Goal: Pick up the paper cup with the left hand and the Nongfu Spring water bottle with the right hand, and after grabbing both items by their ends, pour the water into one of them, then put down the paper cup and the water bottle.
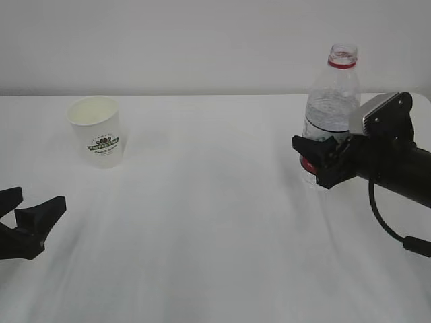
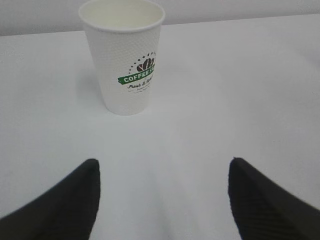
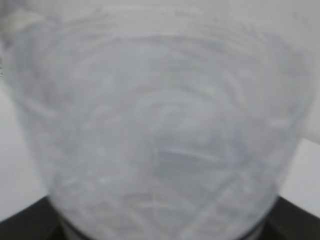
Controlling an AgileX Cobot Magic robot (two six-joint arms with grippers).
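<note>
So we've got a white bench (image 1: 215, 222) with the two arms coming in from opposite sides. The paper cup (image 1: 97, 130) stands upright toward the far left part of the bench, a bit in from the back edge, logo side facing us. It's free-standing, nothing touching it. In the left wrist view the cup (image 2: 123, 55) sits dead ahead with bare bench between it and the fingertips (image 2: 75, 200), so there's a clear gap.

The left hand (image 1: 30, 214) is down by the near left corner, low over the bench, well apart from the cup. Its fingers are spread wide with nothing between them.

Over on the right, the Nongfu Spring water bottle (image 1: 331, 101) is upright near the far right part of the bench, cap off, red neck ring showing. The right hand (image 1: 322, 161) has its black fingers on either side of the bottle's lower half, right around the label. From the wrist view the ribbed clear bottle (image 3: 160, 130) fills nearly everything and it's blurry, with just the dark finger bases in the bottom corners. We honestly can't tell if the fingers are pressing on the bottle or only bracketing it. Whether the bottle's base is on the bench or off it, we can't tell either.

The water level we can't make out.
</note>
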